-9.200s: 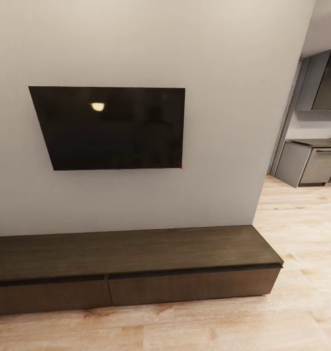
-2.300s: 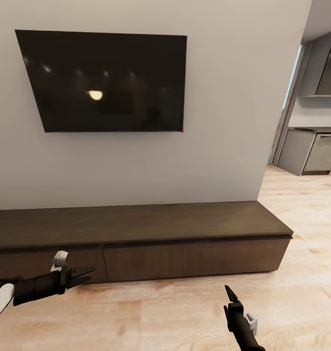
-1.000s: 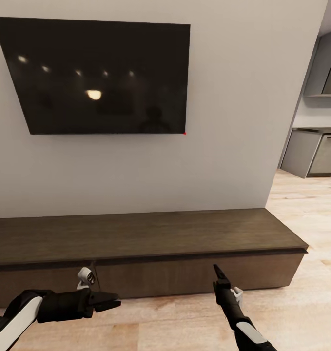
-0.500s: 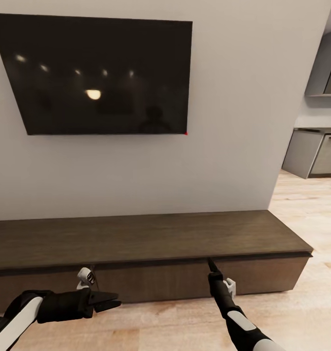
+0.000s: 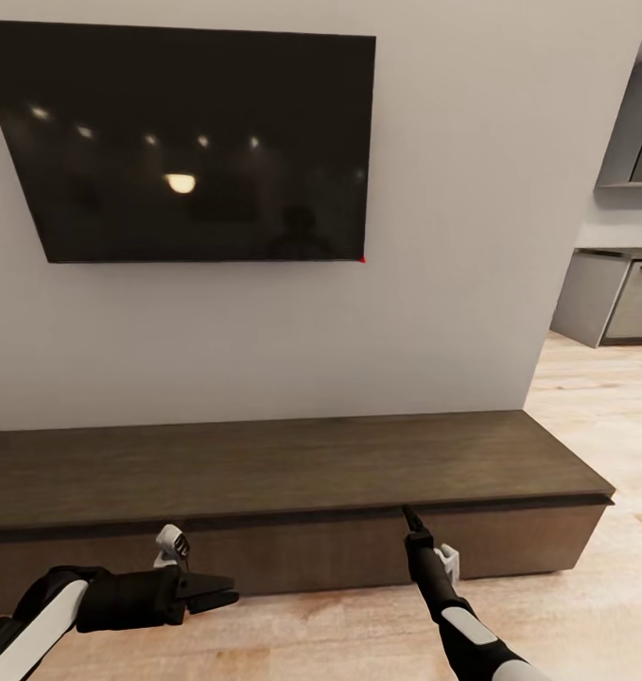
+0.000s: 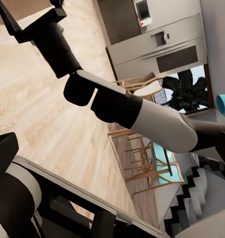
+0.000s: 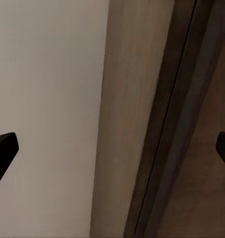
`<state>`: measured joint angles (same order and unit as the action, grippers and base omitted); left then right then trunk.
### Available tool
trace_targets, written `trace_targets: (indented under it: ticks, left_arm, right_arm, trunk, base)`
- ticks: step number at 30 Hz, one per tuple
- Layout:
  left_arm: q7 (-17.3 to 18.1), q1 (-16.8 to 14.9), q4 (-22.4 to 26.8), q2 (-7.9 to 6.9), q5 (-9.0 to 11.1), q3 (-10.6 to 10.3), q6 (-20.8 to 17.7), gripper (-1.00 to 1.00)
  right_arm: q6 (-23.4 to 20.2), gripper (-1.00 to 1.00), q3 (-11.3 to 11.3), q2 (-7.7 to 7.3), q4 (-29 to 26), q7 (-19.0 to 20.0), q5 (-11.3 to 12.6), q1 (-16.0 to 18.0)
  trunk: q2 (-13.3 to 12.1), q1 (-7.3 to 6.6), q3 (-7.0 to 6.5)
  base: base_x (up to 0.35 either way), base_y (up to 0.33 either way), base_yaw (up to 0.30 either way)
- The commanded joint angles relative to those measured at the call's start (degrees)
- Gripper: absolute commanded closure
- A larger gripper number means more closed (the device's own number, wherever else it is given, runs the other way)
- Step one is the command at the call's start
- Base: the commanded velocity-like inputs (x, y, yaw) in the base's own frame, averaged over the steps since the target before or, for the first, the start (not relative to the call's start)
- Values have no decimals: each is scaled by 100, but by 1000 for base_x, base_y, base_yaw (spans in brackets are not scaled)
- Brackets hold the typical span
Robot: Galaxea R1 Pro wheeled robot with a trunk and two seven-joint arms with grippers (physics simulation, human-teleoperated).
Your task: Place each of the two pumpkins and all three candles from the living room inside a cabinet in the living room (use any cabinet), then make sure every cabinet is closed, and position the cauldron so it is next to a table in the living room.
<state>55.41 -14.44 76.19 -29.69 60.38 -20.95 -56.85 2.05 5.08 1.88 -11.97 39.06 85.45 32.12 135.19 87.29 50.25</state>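
The cabinet [image 5: 292, 492] runs along the foot of the wall under a dark TV [image 5: 183, 142], both drawer fronts flush. The right gripper [image 5: 410, 522] points at the shadowed groove beneath the top's front edge, toward the right end; in the right wrist view its fingertips [image 7: 3, 148] stand wide apart — released, grasping nothing. The left gripper [image 5: 221, 596] hangs low before the front's middle, fingers close together, though I cannot tell whether it is fully clenched. The risk, as I judge it: the groove is shallow, so the fingers may slip off the lip — or jam against the front.
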Motion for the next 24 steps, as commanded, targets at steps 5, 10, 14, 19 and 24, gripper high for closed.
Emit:
trace_targets:
  ticks: [5, 10, 14, 19, 24]
  left_arm:
    - [7, -6, 0, -3, 18, -22, -20, -100]
    - [11, -6, 1, -4, 18, -31, -19, -100]
    - [13, -6, 4, -5, 18, -28, -19, -100]
    - [14, -6, 20, -8, 21, -31, -19, -100]
    - [14, -6, 18, -10, 26, -31, -19, -100]
  right_arm:
    - [38, -100, 28, 0, 25, -152, 66, 5]
    - [41, -100, 20, 3, 27, -215, 68, 3]
    - [48, -100, 20, 5, 29, -297, 63, 5]
    - [62, -100, 19, 5, 34, -467, 63, 5]
    - [67, -100, 19, 5, 36, -505, 58, 3]
  trunk:
    - [2, -1, 6]
    - [2, -1, 6]
    - [2, -1, 6]
    - [2, -1, 6]
    - [2, -1, 6]
  base:
    - [16, 0, 0]
    - [2, 0, 0]
    - [0, 0, 0]
    - [0, 0, 0]
    - [0, 0, 0]
